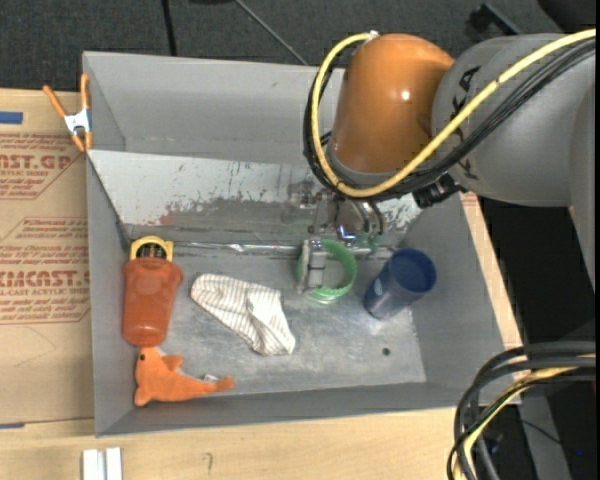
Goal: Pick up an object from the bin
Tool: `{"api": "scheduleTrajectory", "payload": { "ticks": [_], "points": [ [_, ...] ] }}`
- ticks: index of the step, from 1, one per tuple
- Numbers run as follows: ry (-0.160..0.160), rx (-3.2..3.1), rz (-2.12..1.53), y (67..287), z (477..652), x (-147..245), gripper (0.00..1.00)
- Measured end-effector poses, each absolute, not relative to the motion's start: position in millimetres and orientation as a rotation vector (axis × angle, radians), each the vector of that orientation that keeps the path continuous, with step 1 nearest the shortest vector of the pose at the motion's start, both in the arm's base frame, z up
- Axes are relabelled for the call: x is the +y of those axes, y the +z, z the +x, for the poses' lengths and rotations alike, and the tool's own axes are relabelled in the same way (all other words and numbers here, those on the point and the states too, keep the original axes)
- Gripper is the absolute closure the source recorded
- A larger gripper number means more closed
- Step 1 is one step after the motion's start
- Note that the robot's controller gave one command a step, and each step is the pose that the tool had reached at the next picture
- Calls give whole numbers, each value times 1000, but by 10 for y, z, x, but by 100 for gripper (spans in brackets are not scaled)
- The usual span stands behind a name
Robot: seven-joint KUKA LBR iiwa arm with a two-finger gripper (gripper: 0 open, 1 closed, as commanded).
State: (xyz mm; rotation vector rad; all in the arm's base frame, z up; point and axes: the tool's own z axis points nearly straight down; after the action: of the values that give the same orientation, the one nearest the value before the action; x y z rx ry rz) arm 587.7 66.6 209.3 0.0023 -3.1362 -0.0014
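My gripper (318, 268) reaches down into the middle-right of the bin, right over a green ring (329, 286) that lies on the floor. One finger stands inside the ring's loop. A blue cup (400, 281) stands upright just to the right of the ring. A crumpled white cloth (247, 311) with thin stripes lies to the left of the ring.
An orange bottle (150, 296) with a yellow cap lies along the left wall. An orange toy animal (170, 380) rests in the front left corner. The arm with its orange dome covers the bin's back right.
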Motion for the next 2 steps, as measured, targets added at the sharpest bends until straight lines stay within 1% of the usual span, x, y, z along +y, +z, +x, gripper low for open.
{"api": "scheduleTrajectory", "payload": {
  "ticks": [1, 2],
  "points": [
    [-2, -3144, 2, 2144, 5890, 663, 0],
    [-2, -3148, 16, 1685, 5360, 821, 0]
  ]
}}
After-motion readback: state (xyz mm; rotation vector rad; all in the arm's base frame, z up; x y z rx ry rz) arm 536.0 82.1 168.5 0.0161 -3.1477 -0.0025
